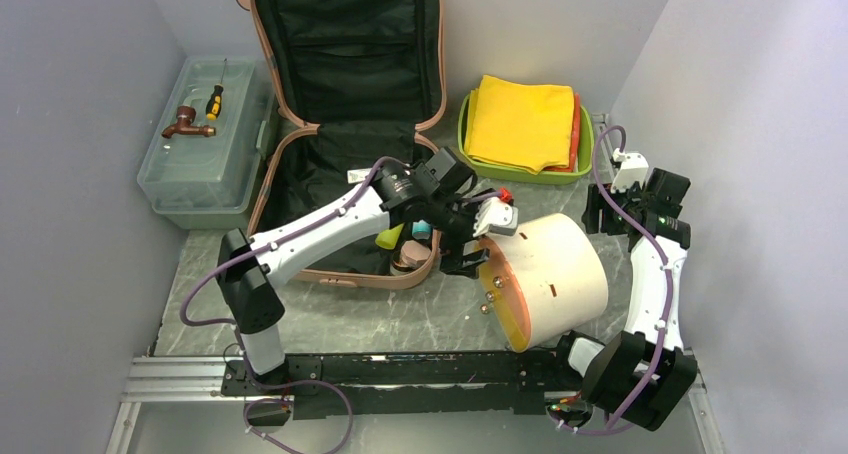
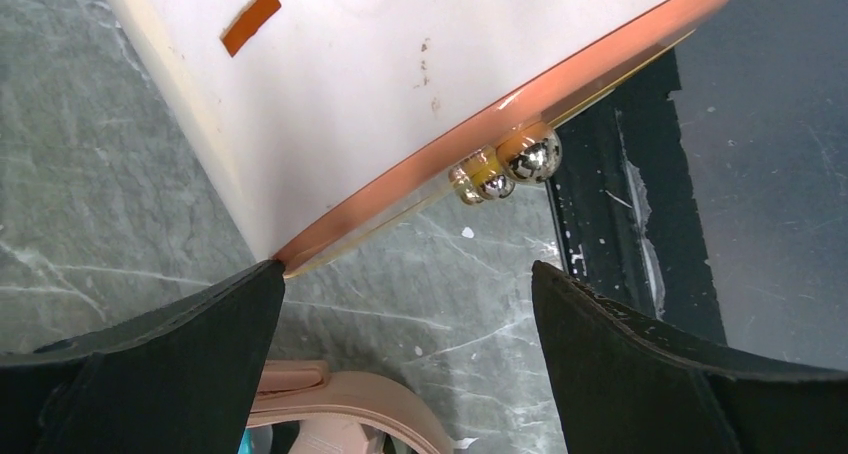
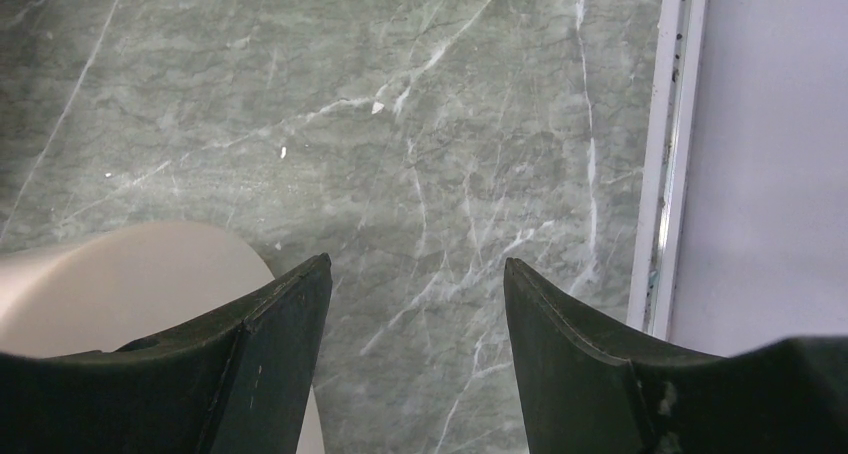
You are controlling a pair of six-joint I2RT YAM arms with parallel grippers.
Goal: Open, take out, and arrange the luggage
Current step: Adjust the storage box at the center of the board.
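Salmon-pink luggage (image 1: pixel 350 59) lies open at the far middle of the desk (image 1: pixel 400 314). Its lid stands upright against the back wall and its base lies flat in front of that, both lined with black fabric. A few small things sit in the near right corner of the base, one yellow-green (image 1: pixel 390 237) and one pale pink (image 1: pixel 410 261). What they are cannot be told.

Just right of the luggage, a cream round container (image 1: pixel 555 264) lies on its side on the desk. Its translucent orange lid (image 1: pixel 500 296) faces near and left, and shiny metal knobs (image 2: pixel 510 169) stick out from the lid.

The left gripper (image 2: pixel 407 270) reaches across the near right corner of the luggage to the container. It is released, jaws spread wide with bare desk between them. The tip of one finger (image 2: pixel 200 344) sits right at the orange lid's rim.

The right gripper (image 3: pixel 417 262) hangs over the desk to the right of the container, near the right wall. Its jaws are also apart and hold nothing.

A translucent grey-green toolbox (image 1: pixel 200 169) stands at the far left, beside the luggage. A screwdriver (image 1: pixel 215 99) with a yellow and black handle and a brown tap (image 1: pixel 187 124) lie on its lid.

At the far right, a lime green tray (image 1: pixel 530 177) holds a folded yellow cloth (image 1: pixel 520 124) on top of an orange one (image 1: pixel 577 134).
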